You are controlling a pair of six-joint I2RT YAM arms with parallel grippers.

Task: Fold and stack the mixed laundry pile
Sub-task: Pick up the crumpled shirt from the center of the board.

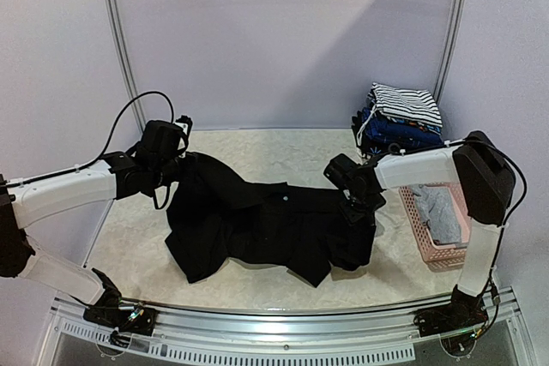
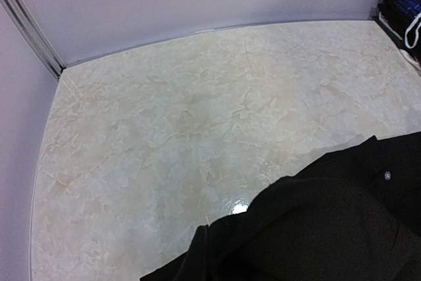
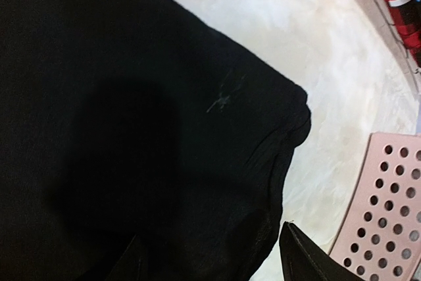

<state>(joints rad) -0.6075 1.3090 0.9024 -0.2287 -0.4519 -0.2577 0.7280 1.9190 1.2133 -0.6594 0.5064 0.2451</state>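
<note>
Garment: one large plain black cloth garment [image 1: 266, 229], spread across the marbled table [image 1: 137, 237].
Left arm: reaches in from the left; left gripper [image 1: 174, 159] clamped on the garment's raised left corner.
Right arm: bent over from the right; right gripper [image 1: 356, 205] low over the garment's right end, fingers apart.
Folded stack: one, back right; black-and-white striped garment [image 1: 405, 102] on top.
Basket: one pink plastic perforated basket [image 1: 426, 250]; one grey garment [image 1: 439, 212] inside.
</note>
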